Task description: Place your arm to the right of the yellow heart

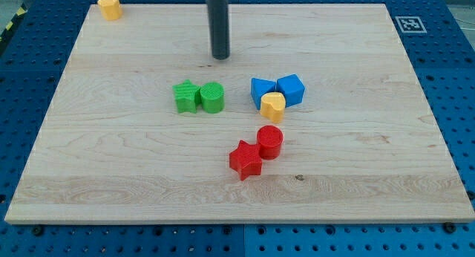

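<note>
My tip [220, 57] rests on the wooden board [356, 175] in the upper middle of the view, touching no block. A yellow block [272, 106], rounded and probably the heart, lies right of centre, against the lower edges of two blue blocks [263, 89] [291, 89]. My tip is above and to the left of this yellow block, well apart from it. A second yellow block [109, 6], more angular, sits at the board's top left corner, far to the left of my tip.
A green star [185, 96] and a green cylinder [212, 97] sit side by side just below my tip. A red star [246, 159] and a red cylinder [270, 142] touch each other below the yellow block.
</note>
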